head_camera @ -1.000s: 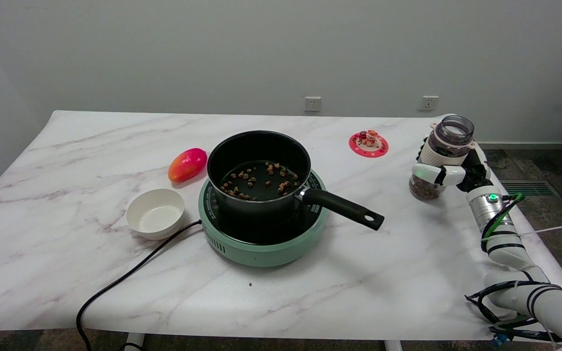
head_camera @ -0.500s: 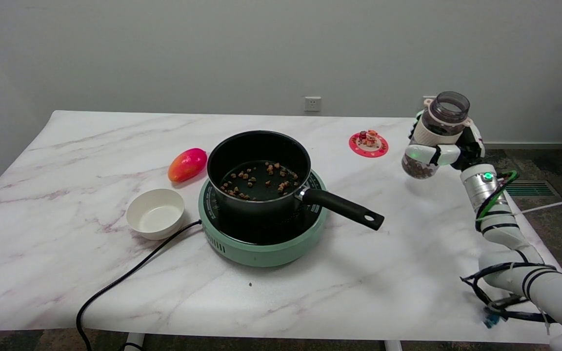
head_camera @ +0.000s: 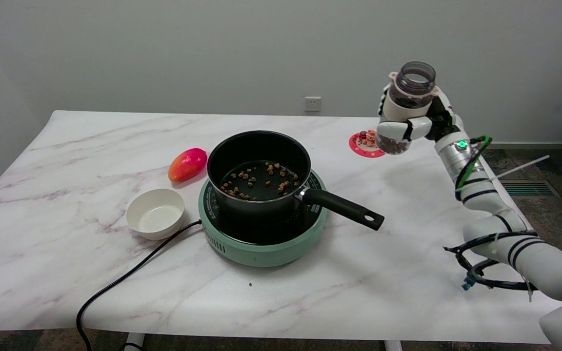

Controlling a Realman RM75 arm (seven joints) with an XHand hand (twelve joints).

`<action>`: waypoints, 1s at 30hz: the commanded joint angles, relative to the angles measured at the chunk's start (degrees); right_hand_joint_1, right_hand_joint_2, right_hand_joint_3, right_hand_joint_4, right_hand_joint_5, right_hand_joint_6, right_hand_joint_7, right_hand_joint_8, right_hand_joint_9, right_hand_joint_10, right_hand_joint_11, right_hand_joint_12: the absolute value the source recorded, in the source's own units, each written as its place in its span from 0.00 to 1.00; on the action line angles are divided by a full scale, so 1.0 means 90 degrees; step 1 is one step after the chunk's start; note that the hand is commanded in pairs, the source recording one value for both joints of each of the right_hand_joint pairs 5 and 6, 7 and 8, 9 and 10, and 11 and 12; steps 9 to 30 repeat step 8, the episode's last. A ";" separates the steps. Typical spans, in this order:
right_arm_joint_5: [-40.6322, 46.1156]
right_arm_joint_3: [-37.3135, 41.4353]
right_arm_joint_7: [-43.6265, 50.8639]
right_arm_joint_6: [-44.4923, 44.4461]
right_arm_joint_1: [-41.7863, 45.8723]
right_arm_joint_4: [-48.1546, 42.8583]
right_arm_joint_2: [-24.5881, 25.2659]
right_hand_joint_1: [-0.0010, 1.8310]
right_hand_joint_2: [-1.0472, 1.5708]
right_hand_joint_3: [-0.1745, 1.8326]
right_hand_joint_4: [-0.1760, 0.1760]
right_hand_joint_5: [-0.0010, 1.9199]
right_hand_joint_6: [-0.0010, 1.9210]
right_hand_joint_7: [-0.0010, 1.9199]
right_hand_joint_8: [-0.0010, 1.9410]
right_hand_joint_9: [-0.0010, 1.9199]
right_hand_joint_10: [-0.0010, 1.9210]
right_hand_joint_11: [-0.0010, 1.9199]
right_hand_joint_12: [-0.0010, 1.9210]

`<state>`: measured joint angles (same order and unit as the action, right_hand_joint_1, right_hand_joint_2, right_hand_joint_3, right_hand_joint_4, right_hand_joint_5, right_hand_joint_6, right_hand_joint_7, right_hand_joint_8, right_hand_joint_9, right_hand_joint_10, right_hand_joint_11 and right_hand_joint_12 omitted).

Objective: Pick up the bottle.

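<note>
While table w/ green hotplate, black pot of bits, white bowl & mango sit apart, right hand grips bottle upright, open-mouthed, aloft above table's far right: pickup judged done, nothing left.

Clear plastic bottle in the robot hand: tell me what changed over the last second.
The right robot hand, gripping the clear plastic bottle of brown pellets, rose off the white marble table and moved left toward the black pot, keeping the bottle upright. Pot, green hotplate, white bowl and mango stayed put.
</note>
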<state>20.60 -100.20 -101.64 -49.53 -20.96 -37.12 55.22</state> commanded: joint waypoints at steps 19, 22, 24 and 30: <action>-0.2647 -0.0350 -0.0161 0.2136 -0.0917 -0.2371 -0.0309 0.83 0.76 0.37 0.50 0.98 0.98 0.94 0.93 0.69 0.69 0.61 0.61; -0.2647 -0.0350 -0.0161 0.2136 -0.0917 -0.2371 -0.0309 0.83 0.76 0.37 0.50 0.98 0.98 0.94 0.93 0.69 0.69 0.61 0.61; -0.2647 -0.0350 -0.0161 0.2136 -0.0917 -0.2371 -0.0309 0.83 0.76 0.37 0.50 0.98 0.98 0.94 0.93 0.69 0.69 0.61 0.61; -0.2647 -0.0350 -0.0161 0.2136 -0.0917 -0.2371 -0.0309 0.83 0.76 0.37 0.50 0.98 0.98 0.94 0.93 0.69 0.69 0.61 0.61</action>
